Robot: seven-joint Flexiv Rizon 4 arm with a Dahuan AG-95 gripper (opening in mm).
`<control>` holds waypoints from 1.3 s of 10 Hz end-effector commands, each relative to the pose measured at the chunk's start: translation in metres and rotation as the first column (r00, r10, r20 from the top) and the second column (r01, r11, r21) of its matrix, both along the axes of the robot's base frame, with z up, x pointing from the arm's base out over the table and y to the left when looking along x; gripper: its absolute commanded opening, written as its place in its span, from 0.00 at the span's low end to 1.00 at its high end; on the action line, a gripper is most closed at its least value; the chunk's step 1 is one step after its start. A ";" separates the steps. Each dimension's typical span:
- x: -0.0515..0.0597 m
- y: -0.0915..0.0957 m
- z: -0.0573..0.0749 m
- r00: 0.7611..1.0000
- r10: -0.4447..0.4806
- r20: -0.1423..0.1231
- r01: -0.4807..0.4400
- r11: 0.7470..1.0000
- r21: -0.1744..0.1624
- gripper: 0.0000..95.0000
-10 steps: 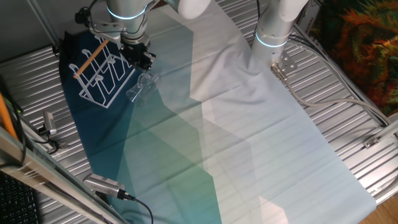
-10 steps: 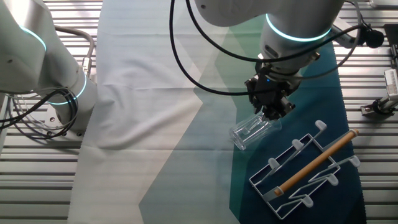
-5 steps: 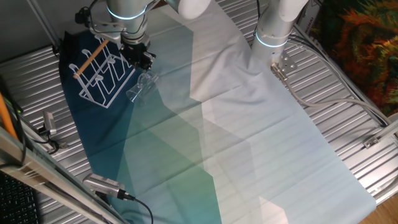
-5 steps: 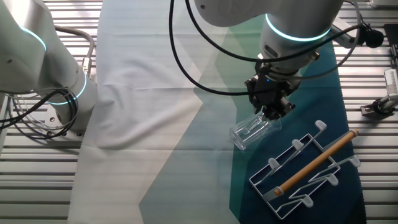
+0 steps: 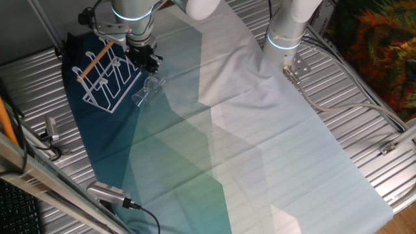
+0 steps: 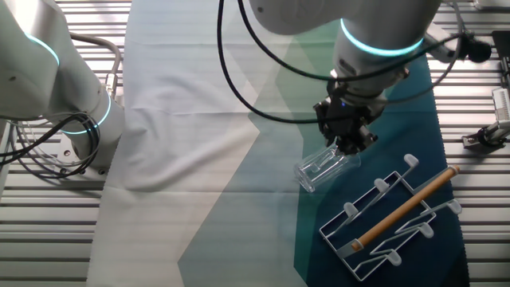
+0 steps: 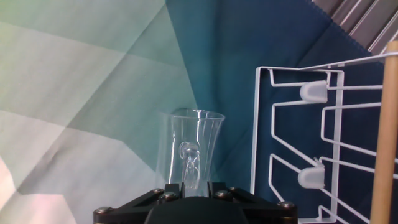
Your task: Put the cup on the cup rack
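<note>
The clear glass cup [image 6: 322, 167] lies tilted on its side over the teal cloth, mouth pointing away from the gripper; it also shows in both fixed views [image 5: 145, 91] and in the hand view [image 7: 189, 146]. My gripper [image 6: 351, 142] [image 5: 151, 67] sits at the cup's base end, and its black jaws [image 7: 194, 186] are closed on the base. The white wire cup rack [image 6: 394, 215] [image 5: 107, 78] with its wooden rod [image 6: 406, 206] lies on the dark blue cloth right beside the cup. In the hand view the rack's pegs [image 7: 313, 91] are to the right of the cup.
A second robot arm's base [image 5: 286, 32] [image 6: 72, 104] stands on the metal table beside the cloth. A silver device with a cable [image 5: 107, 193] lies at the table's near edge. Ribbed metal table surface [image 5: 364, 97] surrounds the cloth.
</note>
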State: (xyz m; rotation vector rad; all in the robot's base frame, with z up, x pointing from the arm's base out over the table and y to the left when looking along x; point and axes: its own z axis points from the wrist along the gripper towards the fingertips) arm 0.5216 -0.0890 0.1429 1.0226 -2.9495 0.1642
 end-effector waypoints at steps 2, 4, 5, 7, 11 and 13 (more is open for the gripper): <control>0.000 0.001 -0.006 0.983 -0.179 -0.040 0.181 0.982 0.053 0.20; -0.002 0.002 -0.002 0.980 -0.194 -0.040 0.196 0.978 0.068 0.20; -0.003 0.003 0.001 0.979 -0.197 -0.042 0.200 0.977 0.068 0.20; -0.006 0.004 0.005 0.980 -0.196 -0.043 0.199 0.978 0.067 0.20; -0.015 0.003 -0.002 0.982 -0.187 -0.032 0.189 0.979 0.079 0.20; -0.018 0.002 -0.005 0.982 -0.184 -0.029 0.186 0.979 0.085 0.20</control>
